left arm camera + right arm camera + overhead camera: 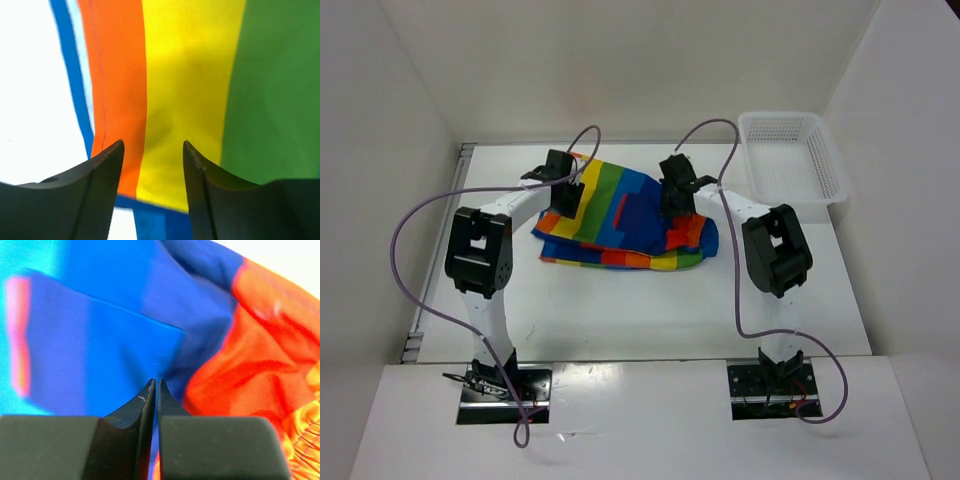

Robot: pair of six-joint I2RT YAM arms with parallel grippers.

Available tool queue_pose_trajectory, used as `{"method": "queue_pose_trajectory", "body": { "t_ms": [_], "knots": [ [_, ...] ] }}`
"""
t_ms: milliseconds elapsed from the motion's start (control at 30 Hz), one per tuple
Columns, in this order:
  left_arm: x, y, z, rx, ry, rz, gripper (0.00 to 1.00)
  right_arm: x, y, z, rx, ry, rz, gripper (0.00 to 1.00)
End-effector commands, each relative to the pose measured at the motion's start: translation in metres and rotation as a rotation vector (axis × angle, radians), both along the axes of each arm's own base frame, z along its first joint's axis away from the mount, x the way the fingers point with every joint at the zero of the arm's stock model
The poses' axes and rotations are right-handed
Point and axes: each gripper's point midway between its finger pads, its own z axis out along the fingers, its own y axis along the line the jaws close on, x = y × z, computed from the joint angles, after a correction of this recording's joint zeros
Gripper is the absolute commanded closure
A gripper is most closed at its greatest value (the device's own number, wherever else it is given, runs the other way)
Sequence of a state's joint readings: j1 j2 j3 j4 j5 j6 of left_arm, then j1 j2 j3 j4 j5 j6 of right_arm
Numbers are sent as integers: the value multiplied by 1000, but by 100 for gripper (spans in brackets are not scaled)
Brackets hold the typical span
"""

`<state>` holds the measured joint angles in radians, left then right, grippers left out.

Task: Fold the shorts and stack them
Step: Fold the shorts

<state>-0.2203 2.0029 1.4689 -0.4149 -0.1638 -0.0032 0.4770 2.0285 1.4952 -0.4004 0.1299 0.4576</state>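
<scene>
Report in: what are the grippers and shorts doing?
Left gripper open above shorts. Right gripper shut, low over them. Shorts lie rumpled. Mesh basket apart, nothing blocking.

Surface: white table [650, 320] | Far middle of it: striped shorts [620, 215] lying rumpled and partly spread, bands of red, orange, yellow, green and blue, edges bunched toward the right | Far right corner: white mesh basket [788, 160], upright, near the shorts but not touching them
</scene>
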Motion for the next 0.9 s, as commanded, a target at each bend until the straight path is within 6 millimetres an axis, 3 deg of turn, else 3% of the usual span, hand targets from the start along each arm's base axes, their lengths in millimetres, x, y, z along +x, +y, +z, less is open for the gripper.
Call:
{"method": "queue_pose_trajectory", "body": {
  "t_ms": [0, 33, 100, 133, 167, 200, 233, 300, 333, 400, 433, 567, 667, 867],
  "knots": [
    [12, -6, 52, -43, -111, -14, 41, 23, 22, 71, 93, -184, 68, 87],
    [8, -7, 68, -81, -129, -27, 41, 23, 25, 84, 118, -215, 77, 83],
    [-6, -6, 76, -116, -111, -41, 39, 7, 17, 105, 152, -252, 63, 72],
    [-13, -2, 88, -139, -126, -42, 39, -5, 12, 98, 154, -241, 55, 71],
    [-20, 10, 81, -135, -106, -18, 39, -12, 3, 116, 188, -266, 25, 69],
    [-23, 15, 81, -143, -104, -12, 39, -16, -6, 115, 196, -259, -1, 69],
    [-23, 21, 81, -155, -103, -1, 39, -26, -15, 102, 188, -223, -22, 68],
    [-20, 48, 68, -165, -80, 58, 38, -32, -31, 96, 203, -183, -76, 66],
    [-15, 52, 70, -187, -85, 64, 38, -43, -35, 86, 191, -145, -86, 60],
    [-8, 70, 64, -213, -78, 97, 35, -46, -48, 79, 197, -116, -126, 54],
    [-5, 74, 63, -225, -77, 103, 33, -54, -47, 73, 205, -94, -113, 45],
    [-2, 70, 38, -290, -28, 84, 30, -69, -55, 63, 248, -63, -149, 35],
    [-4, 65, 17, -315, 24, 76, 28, -80, -64, 56, 263, -37, -183, 33],
    [-16, 65, -5, -313, 80, 87, 28, -98, -63, 40, 282, 35, -195, 32]
  ]
}}
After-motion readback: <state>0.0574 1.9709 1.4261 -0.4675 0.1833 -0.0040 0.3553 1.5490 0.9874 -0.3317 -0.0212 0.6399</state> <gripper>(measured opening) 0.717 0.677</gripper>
